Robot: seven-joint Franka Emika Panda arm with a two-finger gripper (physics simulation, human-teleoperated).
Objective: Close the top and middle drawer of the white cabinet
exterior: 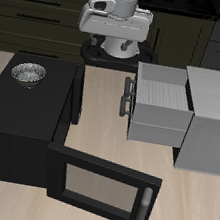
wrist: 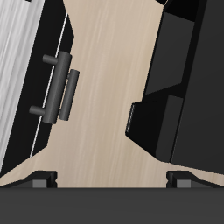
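Open microwave door (exterior: 97, 188) — drawers (exterior: 161, 106) out

A black box (exterior: 17, 132) sits on the wooden table (exterior: 101, 116), its windowed door (exterior: 99, 188) swung wide open toward the front edge. A small metal bowl (exterior: 28, 71) rests on top of the box.

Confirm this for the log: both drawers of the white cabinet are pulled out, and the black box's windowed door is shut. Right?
Not quite. The windowed door of the black box is swung wide open, as the exterior view shows. The rest holds: the top drawer and middle drawer stand pulled out of the white cabinet.
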